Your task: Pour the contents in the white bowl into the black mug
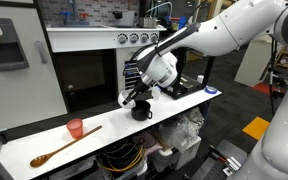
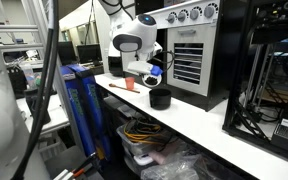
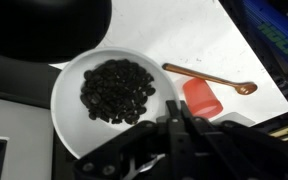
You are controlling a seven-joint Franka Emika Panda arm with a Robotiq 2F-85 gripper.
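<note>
In an exterior view my arm slants down and my gripper [image 1: 134, 97] hides part of the white bowl [image 1: 125, 98], just above the black mug [image 1: 142, 112]. In an exterior view the white bowl is hard to see near the black mug [image 2: 160, 98]. In the wrist view I clamp the white bowl [image 3: 72, 80] by its rim; the black mug [image 3: 44, 25] is cut off at the top.

In both exterior views we face the table [image 1: 134, 135] [image 2: 219, 128] from opposite ends; our wrist view looks closely down into the white bowl [image 3: 67, 102].
</note>
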